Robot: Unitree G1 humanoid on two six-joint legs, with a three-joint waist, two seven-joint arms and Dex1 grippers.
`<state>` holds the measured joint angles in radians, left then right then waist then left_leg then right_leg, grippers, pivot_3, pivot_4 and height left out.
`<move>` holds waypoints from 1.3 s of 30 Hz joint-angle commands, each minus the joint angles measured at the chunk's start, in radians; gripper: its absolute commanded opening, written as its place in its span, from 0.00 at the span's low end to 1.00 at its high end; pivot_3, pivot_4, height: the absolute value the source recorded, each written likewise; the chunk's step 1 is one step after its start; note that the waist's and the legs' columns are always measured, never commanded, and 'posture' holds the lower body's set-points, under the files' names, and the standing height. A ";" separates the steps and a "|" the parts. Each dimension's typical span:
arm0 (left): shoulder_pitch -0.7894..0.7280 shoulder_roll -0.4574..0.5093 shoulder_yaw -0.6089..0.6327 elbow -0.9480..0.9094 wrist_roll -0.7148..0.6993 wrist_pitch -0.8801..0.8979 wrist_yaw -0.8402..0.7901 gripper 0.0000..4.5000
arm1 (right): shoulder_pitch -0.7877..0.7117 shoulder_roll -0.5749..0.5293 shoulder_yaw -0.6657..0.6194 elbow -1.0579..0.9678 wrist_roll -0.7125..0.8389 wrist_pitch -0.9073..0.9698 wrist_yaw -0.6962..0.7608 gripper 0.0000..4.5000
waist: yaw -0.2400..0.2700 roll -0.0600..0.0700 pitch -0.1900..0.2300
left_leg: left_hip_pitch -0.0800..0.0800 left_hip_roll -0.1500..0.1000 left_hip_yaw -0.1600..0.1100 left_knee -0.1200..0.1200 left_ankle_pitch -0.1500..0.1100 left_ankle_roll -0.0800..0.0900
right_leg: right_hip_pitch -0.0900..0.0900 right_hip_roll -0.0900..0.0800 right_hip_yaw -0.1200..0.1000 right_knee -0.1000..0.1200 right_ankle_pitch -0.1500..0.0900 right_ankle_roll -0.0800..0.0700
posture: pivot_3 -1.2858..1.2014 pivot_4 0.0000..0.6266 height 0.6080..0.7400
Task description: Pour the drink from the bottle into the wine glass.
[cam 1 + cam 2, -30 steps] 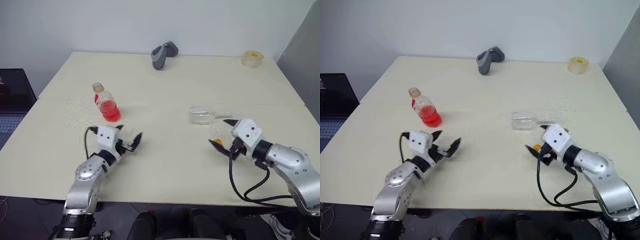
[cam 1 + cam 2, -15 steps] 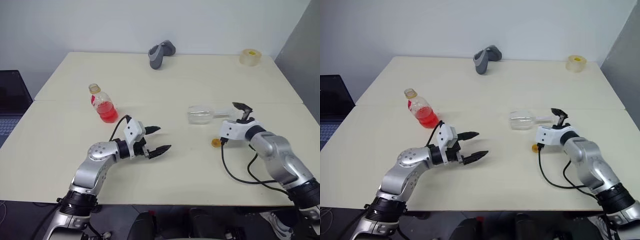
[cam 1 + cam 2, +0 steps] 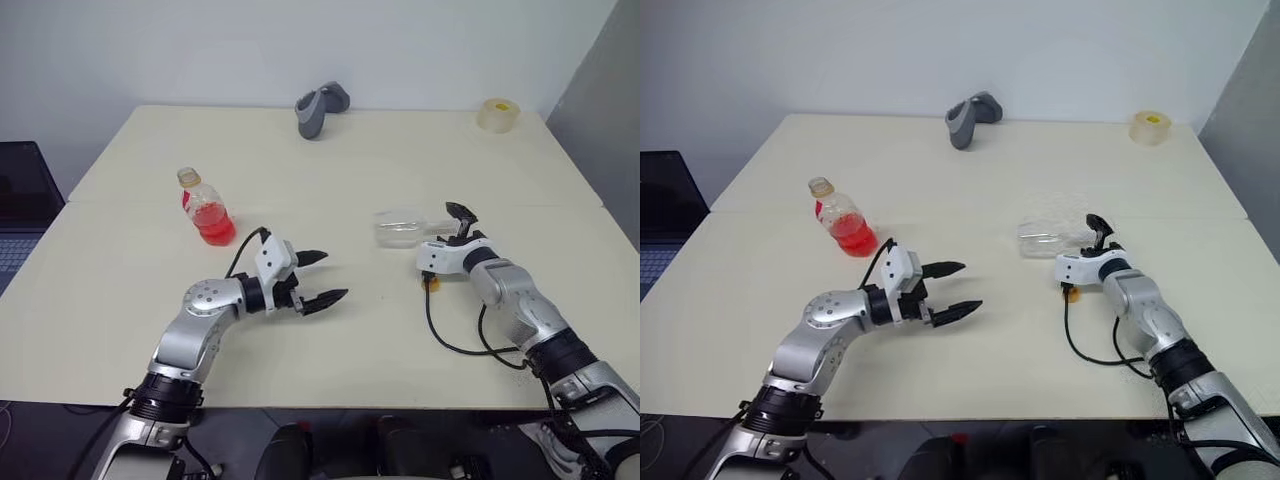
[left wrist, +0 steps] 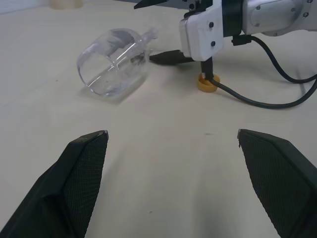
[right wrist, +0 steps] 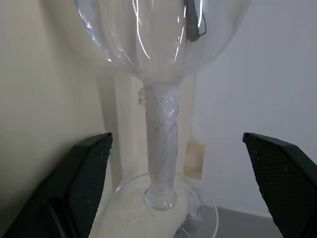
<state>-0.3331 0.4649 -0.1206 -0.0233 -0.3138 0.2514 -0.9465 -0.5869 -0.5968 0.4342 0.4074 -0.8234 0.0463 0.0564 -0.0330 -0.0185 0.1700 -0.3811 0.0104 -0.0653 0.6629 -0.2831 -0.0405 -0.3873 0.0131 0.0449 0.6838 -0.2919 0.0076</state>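
The bottle (image 3: pixel 200 197) stands upright at the table's left, uncapped, with the red drink (image 3: pixel 216 228) in its lower half. The wine glass (image 3: pixel 398 228) lies on its side right of centre, its bowl's mouth toward the bottle. My right gripper (image 3: pixel 452 226) is open, its fingers standing wide on either side of the stem (image 5: pixel 161 139) without touching it. The glass's round foot (image 5: pixel 163 208) is just in front of the wrist. My left gripper (image 3: pixel 334 276) is open and empty above the table's middle, pointing toward the glass (image 4: pixel 114 67), to the right of the bottle and nearer me.
A small orange ring (image 3: pixel 431 283) lies on the table beneath my right wrist. A grey object (image 3: pixel 320 105) and a tape roll (image 3: pixel 497 113) sit at the far edge. A laptop (image 3: pixel 20 200) stands off the table's left. A seam (image 3: pixel 300 204) crosses the tabletop.
My right gripper has moved forward and rolled, so its fingers now straddle the glass's stem. My left gripper swung right toward the middle, then stayed still. Bottle and glass have not moved.
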 commanded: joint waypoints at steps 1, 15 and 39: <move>-0.011 -0.004 0.007 -0.018 0.001 -0.013 0.008 1.00 | -0.032 0.013 -0.006 0.112 0.004 -0.042 -0.058 0.79 | 0.000 0.000 0.000 | 0.000 0.000 0.000 0.000 0.000 0.000 | 0.000 0.000 0.000 0.000 0.000 0.000 | 0.52 0.24 1.00; 0.026 -0.003 0.084 -0.039 -0.012 0.016 0.113 1.00 | -0.004 -0.014 -0.167 -0.183 0.077 0.012 -0.033 0.03 | 0.002 0.001 0.001 | -0.002 0.000 -0.001 -0.001 0.000 0.000 | -0.003 0.000 0.000 0.002 0.000 0.000 | 0.52 0.24 1.00; 0.171 0.164 0.237 -0.190 -0.168 0.103 0.009 1.00 | 0.071 0.553 -0.215 -0.094 0.798 -0.235 0.350 0.03 | 0.002 0.003 0.002 | 0.000 0.001 -0.005 -0.001 0.000 0.000 | -0.002 0.000 -0.004 0.005 -0.002 -0.003 | 0.52 0.24 1.00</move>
<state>-0.1467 0.6286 0.1061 -0.1819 -0.4688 0.3517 -0.9466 -0.4831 -0.0526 0.2257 0.2961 -0.0287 -0.1169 0.3995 -0.0308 -0.0160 0.1719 -0.3816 0.0111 -0.0697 0.6615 -0.2832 -0.0404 -0.3893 0.0134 0.0406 0.6885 -0.2938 0.0046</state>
